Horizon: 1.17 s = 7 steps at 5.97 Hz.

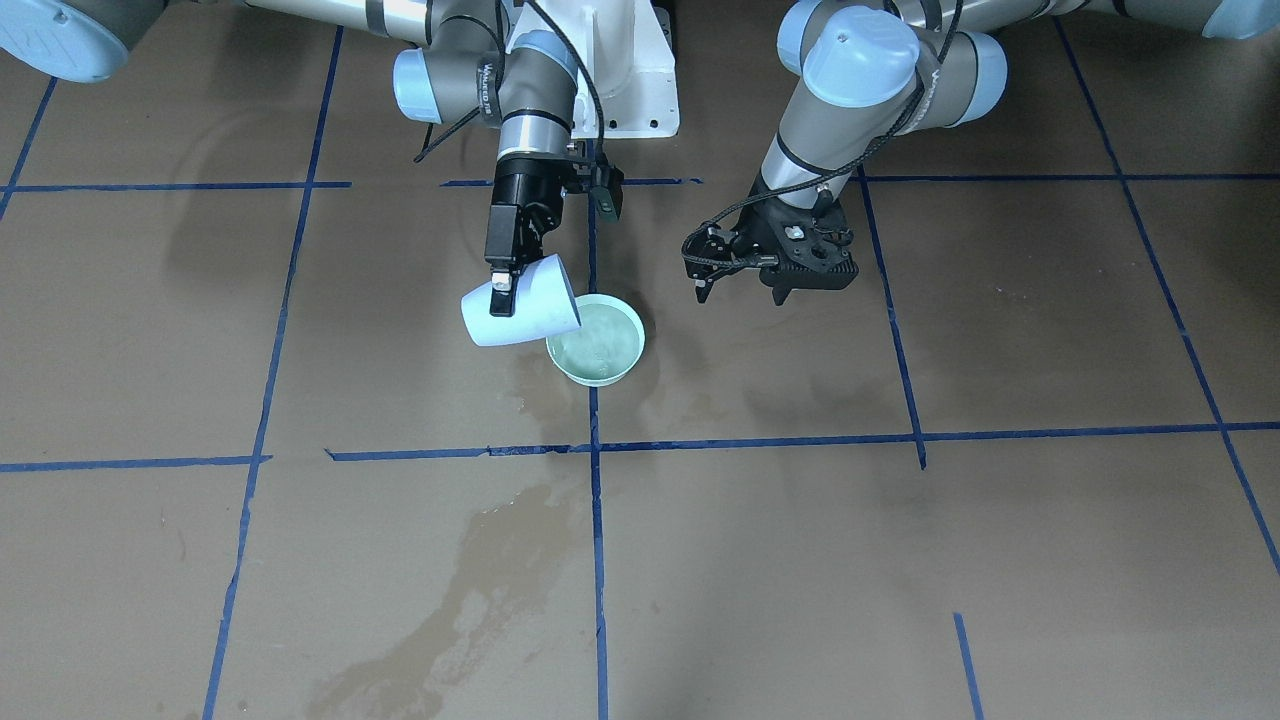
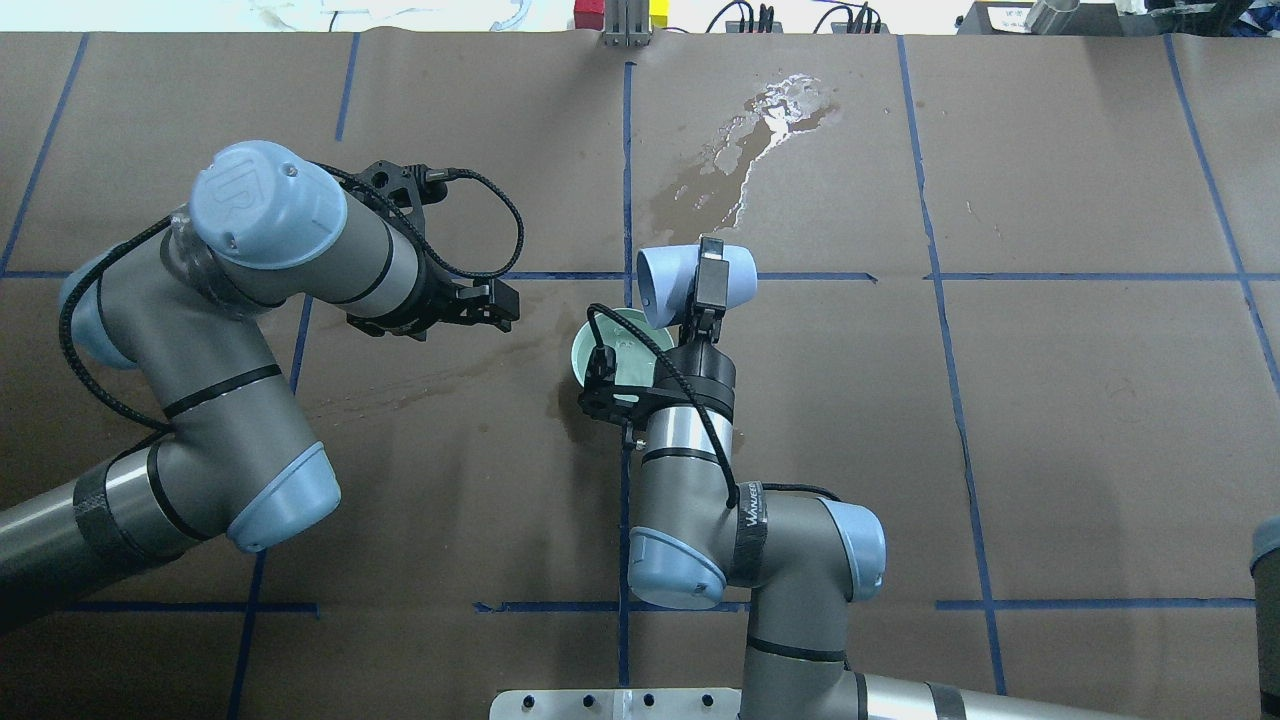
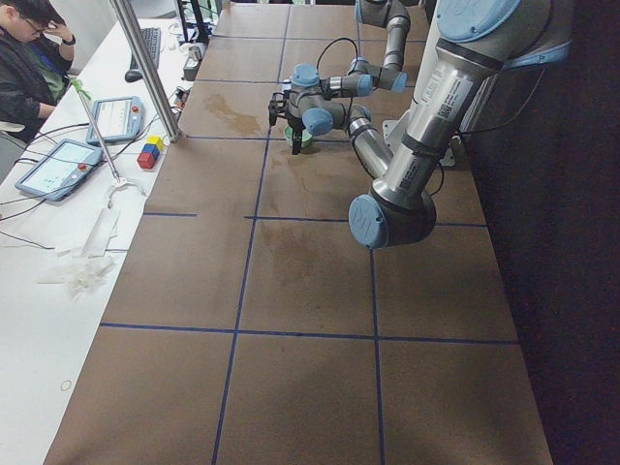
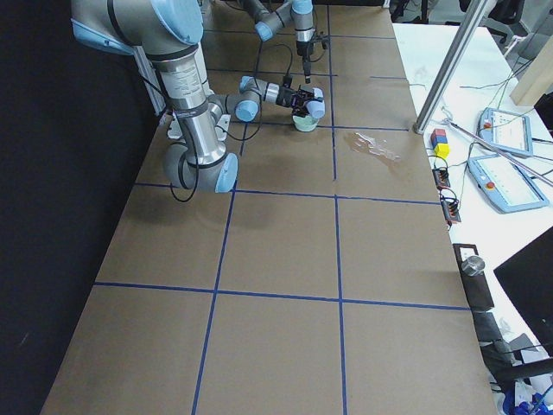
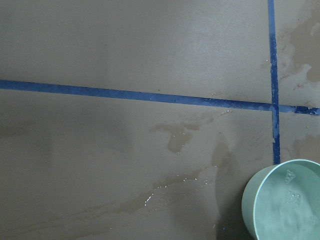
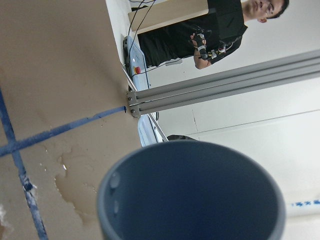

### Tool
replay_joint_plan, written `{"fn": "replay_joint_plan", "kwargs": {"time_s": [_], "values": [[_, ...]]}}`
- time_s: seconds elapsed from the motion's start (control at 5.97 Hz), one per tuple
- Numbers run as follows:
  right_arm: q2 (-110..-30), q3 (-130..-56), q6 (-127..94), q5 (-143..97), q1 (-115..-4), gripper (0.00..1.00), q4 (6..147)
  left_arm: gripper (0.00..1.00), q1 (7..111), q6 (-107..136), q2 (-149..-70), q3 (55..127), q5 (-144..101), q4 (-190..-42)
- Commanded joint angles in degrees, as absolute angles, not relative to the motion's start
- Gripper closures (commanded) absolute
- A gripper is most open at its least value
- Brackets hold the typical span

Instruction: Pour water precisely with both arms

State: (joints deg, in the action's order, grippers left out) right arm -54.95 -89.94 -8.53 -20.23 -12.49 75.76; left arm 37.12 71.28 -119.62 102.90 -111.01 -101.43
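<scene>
Overhead exterior: right arm (image 2: 690, 440) holds cup (image 2: 662, 282) tilted above bowl (image 2: 580, 352).

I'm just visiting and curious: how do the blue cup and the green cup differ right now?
The blue cup is held in the air by the right gripper; the green cup stands on the table. The blue cup is tipped sideways, mouth toward the green cup, which is upright. The green cup holds water; the blue cup looks empty. Both are plain and pale.
</scene>
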Motion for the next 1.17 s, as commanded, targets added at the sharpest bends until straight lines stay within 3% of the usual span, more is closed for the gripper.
{"fn": "replay_joint_plan", "kwargs": {"time_s": [0.0,0.33,0.67,1.0], "values": [[-55.5,-92.0,-28.5,-25.9,-12.8,1.00,74.2,0.00,37.2,71.3,-119.6,102.8,-111.0,-101.4],[-57.7,-100.2,-51.9,-37.0,-14.8,1.00,74.2,0.00,37.2,71.3,-119.6,102.9,-111.0,-101.4],[-59.6,-103.9,-69.6,-42.6,-16.8,1.00,74.1,0.00,37.2,71.3,-119.6,102.9,-111.0,-101.4],[-71.2,-109.4,-69.4,-42.6,-18.5,1.00,67.1,0.00,37.2,71.3,-119.6,102.8,-111.0,-101.4]]}}
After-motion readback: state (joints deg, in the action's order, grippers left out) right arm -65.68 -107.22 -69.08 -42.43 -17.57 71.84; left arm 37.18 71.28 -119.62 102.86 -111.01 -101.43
